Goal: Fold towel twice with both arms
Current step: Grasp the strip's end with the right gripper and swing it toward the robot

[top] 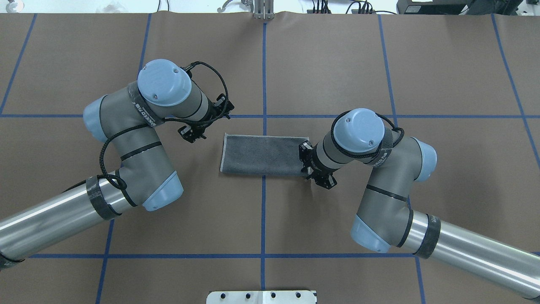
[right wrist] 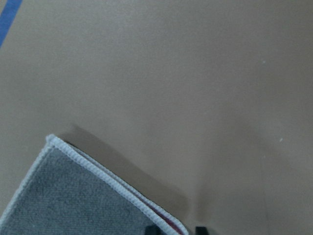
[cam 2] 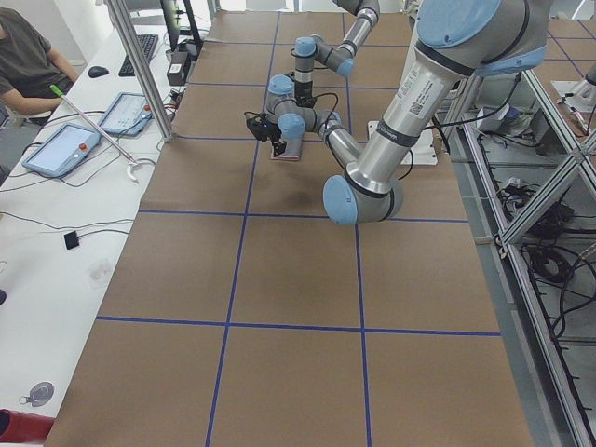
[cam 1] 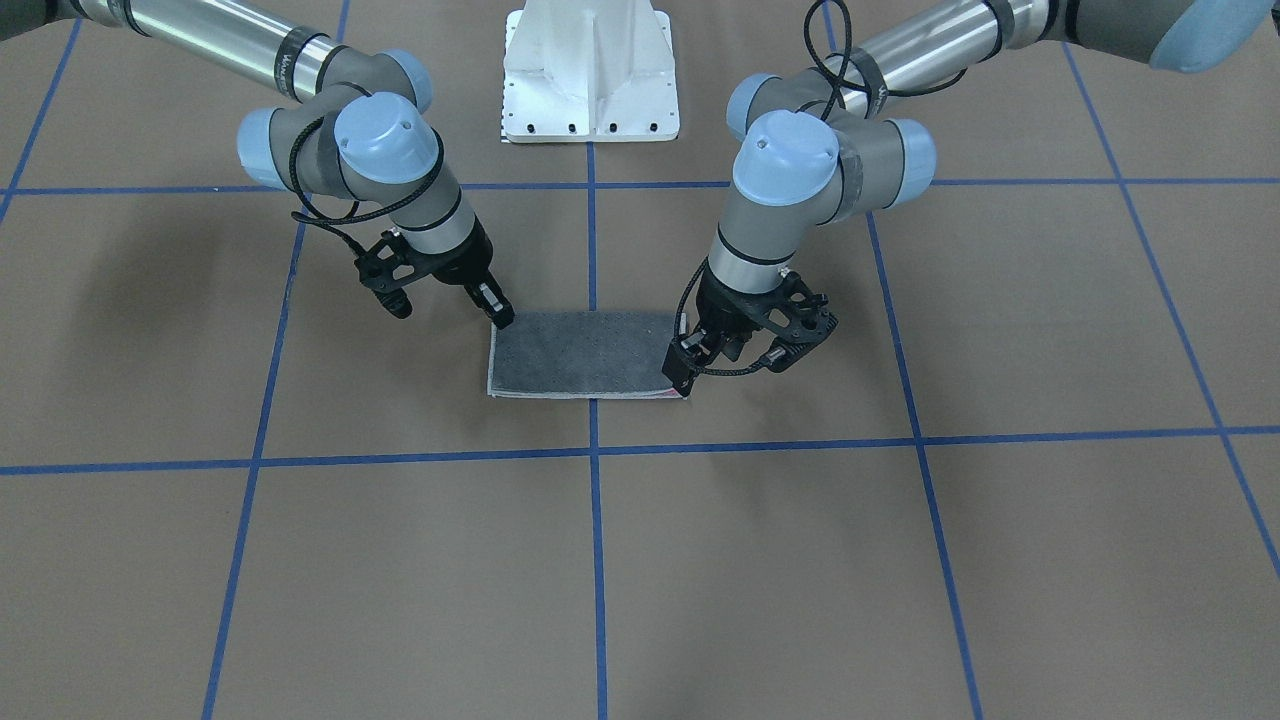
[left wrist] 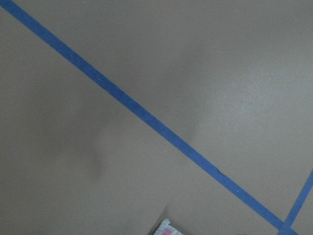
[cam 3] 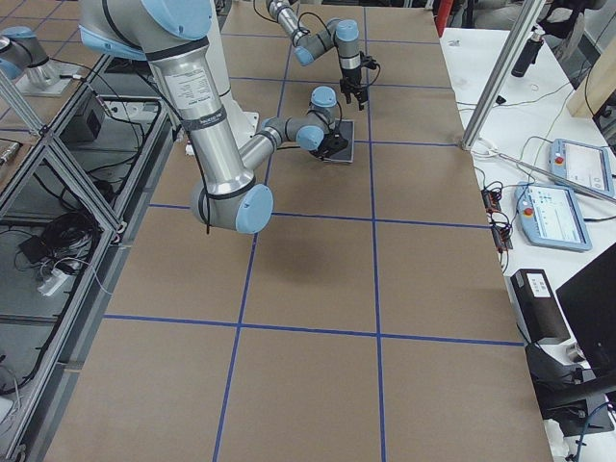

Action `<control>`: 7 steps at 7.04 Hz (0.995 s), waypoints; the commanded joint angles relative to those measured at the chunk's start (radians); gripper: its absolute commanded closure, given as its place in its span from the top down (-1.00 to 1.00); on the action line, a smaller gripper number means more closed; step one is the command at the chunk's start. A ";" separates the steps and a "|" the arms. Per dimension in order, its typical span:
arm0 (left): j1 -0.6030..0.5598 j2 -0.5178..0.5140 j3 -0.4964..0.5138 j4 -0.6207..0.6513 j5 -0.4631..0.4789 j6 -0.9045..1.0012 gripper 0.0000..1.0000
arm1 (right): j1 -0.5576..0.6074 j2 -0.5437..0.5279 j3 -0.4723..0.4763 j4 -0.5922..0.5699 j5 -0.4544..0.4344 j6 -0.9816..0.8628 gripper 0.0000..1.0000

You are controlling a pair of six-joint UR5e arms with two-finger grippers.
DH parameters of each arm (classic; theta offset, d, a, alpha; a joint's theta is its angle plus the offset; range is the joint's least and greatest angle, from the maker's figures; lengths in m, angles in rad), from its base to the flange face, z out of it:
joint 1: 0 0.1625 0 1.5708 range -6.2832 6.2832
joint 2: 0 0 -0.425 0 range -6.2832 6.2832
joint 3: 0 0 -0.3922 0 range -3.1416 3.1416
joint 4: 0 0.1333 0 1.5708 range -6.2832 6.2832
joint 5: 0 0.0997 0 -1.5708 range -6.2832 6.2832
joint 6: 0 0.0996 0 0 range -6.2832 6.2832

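The towel (cam 1: 585, 355) lies flat on the brown table as a folded rectangle, dark grey face up (top: 263, 155), with a pink sliver along its edge. My right gripper (cam 1: 500, 315) stands low at the towel's corner nearest the robot on my right side (top: 304, 160). In the right wrist view its two fingertips (right wrist: 152, 229) stand apart on either side of that corner (right wrist: 73, 196), and it is closing on the towel. My left gripper (cam 1: 683, 378) hangs by the diagonally opposite corner. The left wrist view shows only that corner's tip (left wrist: 166, 229) and no fingers, so it reads as open and holds nothing.
The white pedestal base (cam 1: 590, 80) sits at the robot's side of the table. Blue tape lines (cam 1: 592, 500) cross the brown surface. Beyond the table's long edge stand a white desk with tablets (cam 2: 60, 149) and a seated person (cam 2: 28, 56).
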 commanded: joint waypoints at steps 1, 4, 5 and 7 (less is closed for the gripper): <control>-0.002 0.000 -0.001 0.002 0.000 0.000 0.77 | 0.000 0.001 0.009 0.001 -0.002 -0.003 -1.00; -0.002 0.004 -0.026 0.005 -0.002 0.000 0.76 | 0.000 0.000 0.055 -0.013 0.018 -0.007 -1.00; -0.002 0.014 -0.049 0.006 -0.012 0.000 0.76 | -0.005 -0.006 0.085 -0.017 0.021 0.002 -1.00; -0.002 0.036 -0.103 0.011 -0.031 -0.021 0.76 | -0.023 -0.002 0.113 -0.036 0.125 0.020 -1.00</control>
